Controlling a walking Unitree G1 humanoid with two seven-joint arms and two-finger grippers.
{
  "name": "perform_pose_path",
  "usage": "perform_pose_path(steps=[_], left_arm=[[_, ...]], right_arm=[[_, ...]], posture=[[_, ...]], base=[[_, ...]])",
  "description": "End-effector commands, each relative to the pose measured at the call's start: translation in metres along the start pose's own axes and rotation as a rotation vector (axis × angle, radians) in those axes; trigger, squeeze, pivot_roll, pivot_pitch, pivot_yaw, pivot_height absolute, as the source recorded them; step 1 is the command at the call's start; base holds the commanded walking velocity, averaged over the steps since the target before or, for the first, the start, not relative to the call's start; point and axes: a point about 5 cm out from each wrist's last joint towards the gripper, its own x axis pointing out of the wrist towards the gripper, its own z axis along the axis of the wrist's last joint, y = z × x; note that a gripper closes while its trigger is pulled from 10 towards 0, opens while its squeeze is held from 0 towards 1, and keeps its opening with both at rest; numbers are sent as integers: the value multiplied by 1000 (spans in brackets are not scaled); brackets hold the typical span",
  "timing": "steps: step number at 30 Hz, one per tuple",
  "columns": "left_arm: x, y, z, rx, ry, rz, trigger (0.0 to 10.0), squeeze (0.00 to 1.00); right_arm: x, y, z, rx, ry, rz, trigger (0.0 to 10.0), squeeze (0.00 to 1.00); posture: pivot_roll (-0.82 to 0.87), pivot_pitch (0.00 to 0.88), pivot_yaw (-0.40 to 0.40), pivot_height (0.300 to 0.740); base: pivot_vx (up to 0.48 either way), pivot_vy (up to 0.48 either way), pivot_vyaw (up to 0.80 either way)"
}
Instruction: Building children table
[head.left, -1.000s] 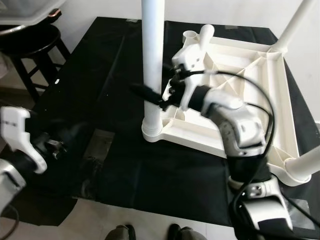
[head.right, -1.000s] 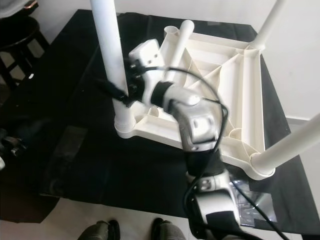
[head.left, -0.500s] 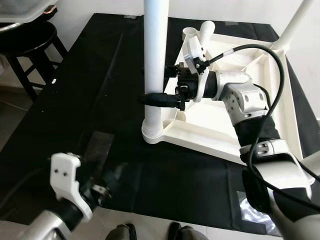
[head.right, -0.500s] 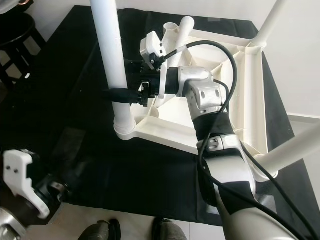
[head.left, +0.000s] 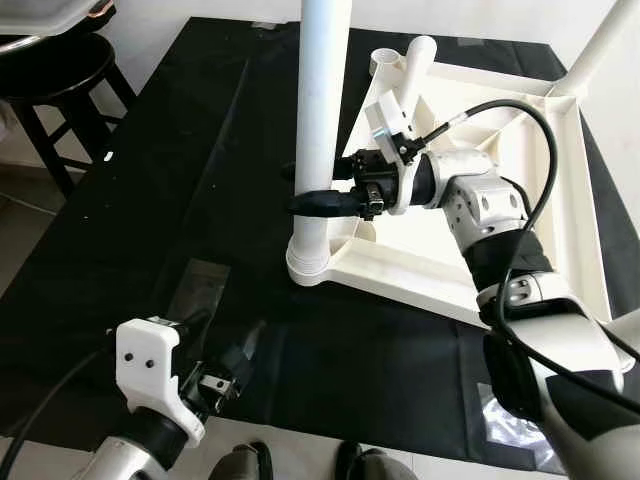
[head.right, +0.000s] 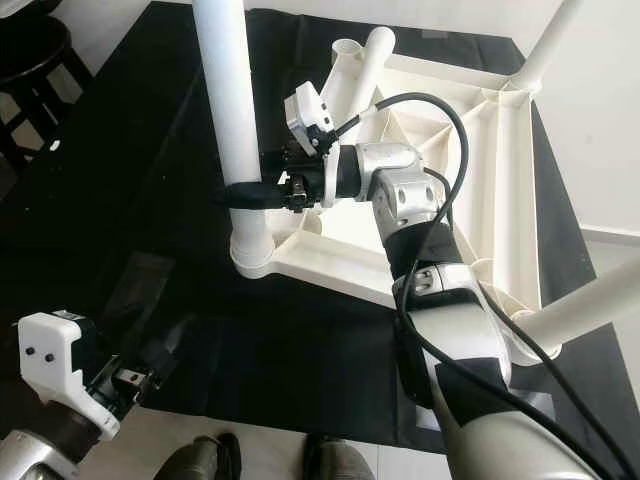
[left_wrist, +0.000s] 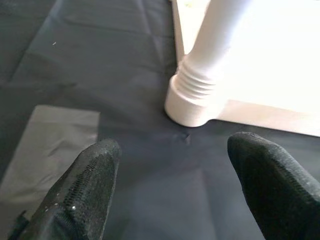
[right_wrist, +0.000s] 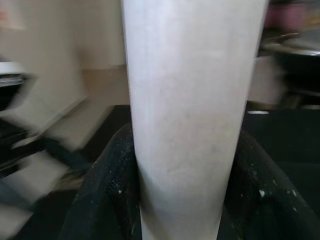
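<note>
While the white plastic table (head.left: 500, 180) lies upside-down on black sheet (head.left: 180, 180), right gripper (head.left: 318, 190) clamps its upright near-left leg (head.left: 318, 130); left gripper (left_wrist: 170, 165) spread wide, low.

Readable text: none is found in any view.
White plastic upturned table top (head.left: 520, 130): no lettering or brand is seen.
White plastic tube leg (head.left: 322, 120): no label or number is seen.
Black cloth table sheet (head.left: 180, 180): no print or sign is seen.
</note>
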Motion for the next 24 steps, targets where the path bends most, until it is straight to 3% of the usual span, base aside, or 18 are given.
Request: perform_pose_path(steps=[1,2,4,5,6,7,9,10,12,17,18,19,23,24], left_arm=[[-1,0,-4,18,15,0,10000,0],[2,0,-5,24,4,-8,10000,0],[2,0,-5,25,-1,-11,10000,0],[3,1,-5,21,-5,-19,10000,0],[4,2,-6,16,-9,-23,10000,0],[4,2,-6,16,-9,-23,10000,0],[6,5,-8,10,-14,-28,10000,0],[6,5,-8,10,-14,-28,10000,0],[9,6,-10,22,-14,-39,10000,0],[15,7,-14,53,-14,-77,10000,0],[18,7,-15,59,-15,-87,10000,0],[19,8,-16,62,-16,-95,10000,0],[21,9,-17,60,-16,-101,10000,0],[22,9,-18,57,-16,-105,10000,0]], right_arm=[[-9,-2,-22,51,73,-157,0,0],[-11,6,-35,79,97,-308,0,0],[-12,10,-40,98,104,-364,0,0],[-10,20,-52,103,165,-500,0,0],[-12,39,-68,79,270,-694,0,0],[-12,39,-68,79,270,-694,0,0],[-11,78,-79,76,348,-879,0,0],[-11,78,-79,76,348,-879,0,0],[1,95,-79,110,333,-871,0,0],[15,96,-76,135,308,-854,0,0],[17,93,-74,129,308,-847,1294,0],[17,90,-71,126,303,-857,10000,0],[18,81,-64,79,281,-832,10000,0],[18,80,-59,95,249,-843,10000,1000]], posture=[[73,274,-68,740],[67,271,-74,740],[67,271,-74,740],[63,263,-71,740],[46,258,-65,740],[46,258,-65,740],[46,248,-58,740],[46,248,-58,740],[38,225,-46,740],[43,188,-47,740],[44,182,-46,740],[45,178,-46,740],[44,167,-44,740],[44,163,-41,740]], base=[[0,0,0],[0,0,0],[0,0,0],[0,0,0],[0,0,0],[0,0,0],[0,0,0],[0,0,0],[0,0,0],[0,0,0],[0,0,0],[0,0,0],[0,0,0],[0,0,0]])
